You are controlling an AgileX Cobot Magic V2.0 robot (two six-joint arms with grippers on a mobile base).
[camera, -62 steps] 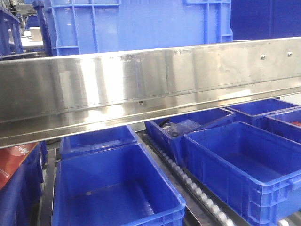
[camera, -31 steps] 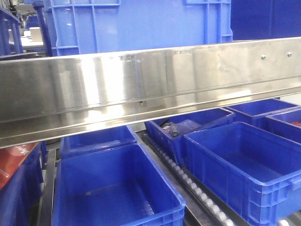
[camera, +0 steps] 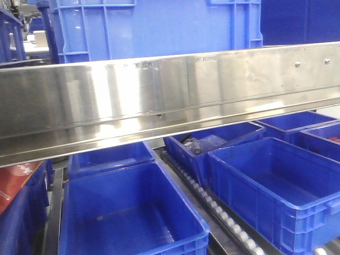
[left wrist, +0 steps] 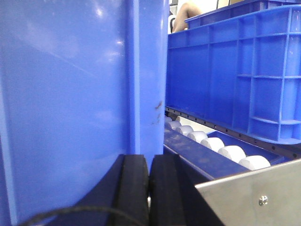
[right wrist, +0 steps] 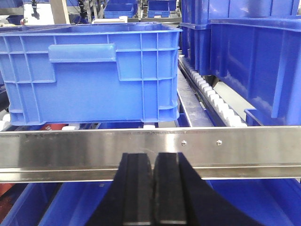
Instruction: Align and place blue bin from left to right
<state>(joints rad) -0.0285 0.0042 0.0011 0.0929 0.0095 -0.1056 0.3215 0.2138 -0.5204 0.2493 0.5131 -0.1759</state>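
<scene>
The blue bin is a large light-blue crate that stands on the upper level behind the steel rail. The right wrist view shows its ribbed side and handle, the blue bin sitting beyond the rail. My right gripper is shut and empty, just in front of that rail. In the left wrist view a smooth blue bin wall fills the left half. My left gripper is shut with nothing between its fingers, its tips right at the wall's corner rib. Neither gripper shows in the front view.
A darker blue crate stands to the right on white rollers. Below the rail, several shallow royal-blue bins sit on roller lanes. More crates line the right side.
</scene>
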